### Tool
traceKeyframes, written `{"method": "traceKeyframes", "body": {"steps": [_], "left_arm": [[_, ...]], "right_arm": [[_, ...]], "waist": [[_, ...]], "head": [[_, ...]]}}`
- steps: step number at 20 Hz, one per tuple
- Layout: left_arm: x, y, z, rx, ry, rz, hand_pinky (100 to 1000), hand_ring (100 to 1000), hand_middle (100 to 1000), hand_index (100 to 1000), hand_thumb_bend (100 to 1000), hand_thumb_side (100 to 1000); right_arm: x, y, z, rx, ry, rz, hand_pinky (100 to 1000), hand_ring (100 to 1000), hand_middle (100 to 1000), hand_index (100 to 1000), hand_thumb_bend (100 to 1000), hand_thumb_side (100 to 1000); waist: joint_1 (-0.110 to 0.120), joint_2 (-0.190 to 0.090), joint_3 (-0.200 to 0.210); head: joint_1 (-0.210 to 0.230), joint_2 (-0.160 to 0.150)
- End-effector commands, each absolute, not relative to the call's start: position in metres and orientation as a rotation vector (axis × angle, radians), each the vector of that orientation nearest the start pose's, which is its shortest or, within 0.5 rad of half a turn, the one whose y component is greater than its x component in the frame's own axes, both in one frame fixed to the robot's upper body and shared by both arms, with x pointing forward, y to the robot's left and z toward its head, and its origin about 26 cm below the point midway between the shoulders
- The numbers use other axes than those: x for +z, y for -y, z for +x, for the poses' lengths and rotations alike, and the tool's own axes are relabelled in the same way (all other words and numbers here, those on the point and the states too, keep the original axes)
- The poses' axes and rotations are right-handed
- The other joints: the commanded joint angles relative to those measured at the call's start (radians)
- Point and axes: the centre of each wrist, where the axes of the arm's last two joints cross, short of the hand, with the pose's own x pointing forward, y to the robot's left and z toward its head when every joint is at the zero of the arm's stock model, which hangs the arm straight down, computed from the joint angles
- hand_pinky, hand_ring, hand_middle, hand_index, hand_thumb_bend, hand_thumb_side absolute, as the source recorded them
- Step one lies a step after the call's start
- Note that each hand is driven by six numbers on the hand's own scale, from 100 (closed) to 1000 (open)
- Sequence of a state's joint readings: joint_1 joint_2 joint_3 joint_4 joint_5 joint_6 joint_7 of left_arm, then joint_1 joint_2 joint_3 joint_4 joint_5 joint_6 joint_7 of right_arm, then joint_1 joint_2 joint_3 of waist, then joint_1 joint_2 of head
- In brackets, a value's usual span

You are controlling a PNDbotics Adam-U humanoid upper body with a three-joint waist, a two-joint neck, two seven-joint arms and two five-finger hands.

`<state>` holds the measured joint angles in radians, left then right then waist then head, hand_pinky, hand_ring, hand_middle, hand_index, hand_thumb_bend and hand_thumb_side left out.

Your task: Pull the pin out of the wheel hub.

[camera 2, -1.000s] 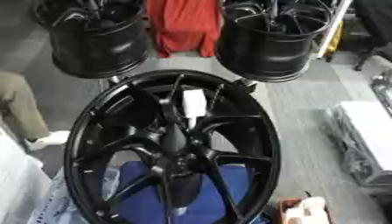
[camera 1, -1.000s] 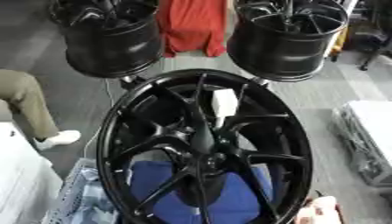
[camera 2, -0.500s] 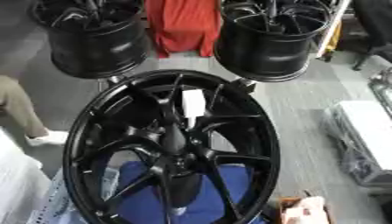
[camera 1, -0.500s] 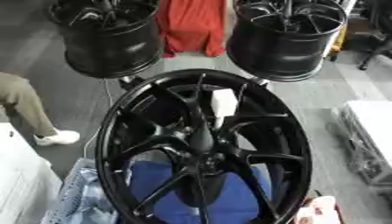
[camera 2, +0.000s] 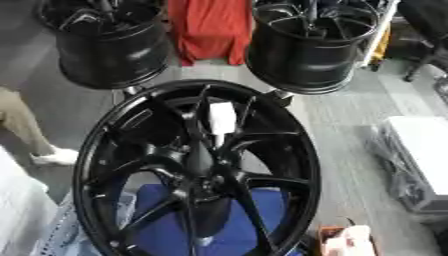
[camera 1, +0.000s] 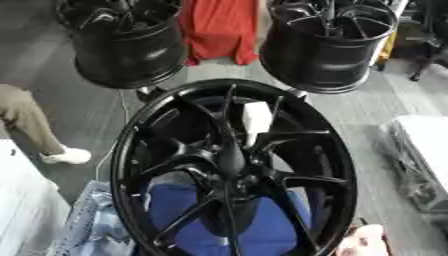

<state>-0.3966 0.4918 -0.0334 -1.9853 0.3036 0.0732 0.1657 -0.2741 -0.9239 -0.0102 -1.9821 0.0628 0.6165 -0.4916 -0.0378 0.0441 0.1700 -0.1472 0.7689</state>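
Observation:
A large black spoked wheel hub [camera 1: 232,165] stands tilted in the middle of both views, its dark centre [camera 1: 229,159] where the spokes meet. A white oblong piece [camera 1: 255,118] shows between the upper spokes, just above the centre. I cannot make out a pin anywhere on the hub. Neither of my hands appears in either view.
Two more black wheels [camera 1: 127,42] [camera 1: 325,42] stand behind, with a red cloth [camera 1: 219,27] between them. Blue fabric [camera 1: 262,227] lies under the hub. A pale pinkish object [camera 1: 363,241] sits at the lower right, a white block [camera 2: 424,160] at the right, and a person's leg [camera 1: 26,122] at the left.

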Motion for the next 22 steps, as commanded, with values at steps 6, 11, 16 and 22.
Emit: {"method": "traceKeyframes", "body": {"steps": [6, 11, 16, 22], "left_arm": [[0.247, -0.265, 0.304, -0.268, 2.284, 0.011, 699, 623, 589, 718, 100, 616], [0.247, -0.264, 0.305, -0.279, 2.281, 0.006, 700, 623, 589, 718, 100, 616], [0.247, -0.263, 0.305, -0.289, 2.279, 0.001, 700, 623, 589, 718, 100, 616], [0.247, -0.262, 0.305, -0.295, 2.277, -0.005, 700, 624, 590, 718, 100, 616]], "right_arm": [[0.318, 0.335, 0.279, 0.552, 1.501, -1.241, 653, 720, 752, 688, 116, 400], [0.336, 0.326, 0.278, 0.748, 1.377, -1.154, 719, 748, 766, 733, 168, 407], [0.353, 0.315, 0.277, 0.928, 1.292, -1.050, 787, 774, 779, 783, 223, 418], [0.370, 0.299, 0.276, 1.082, 1.218, -0.964, 820, 790, 789, 807, 263, 421]], "waist": [[-0.003, -0.007, 0.004], [-0.008, -0.008, 0.010], [-0.011, -0.010, 0.015], [-0.014, -0.015, 0.017]], "head": [[-0.004, 0.001], [-0.012, 0.001], [-0.019, 0.001], [-0.029, 0.001]]}}
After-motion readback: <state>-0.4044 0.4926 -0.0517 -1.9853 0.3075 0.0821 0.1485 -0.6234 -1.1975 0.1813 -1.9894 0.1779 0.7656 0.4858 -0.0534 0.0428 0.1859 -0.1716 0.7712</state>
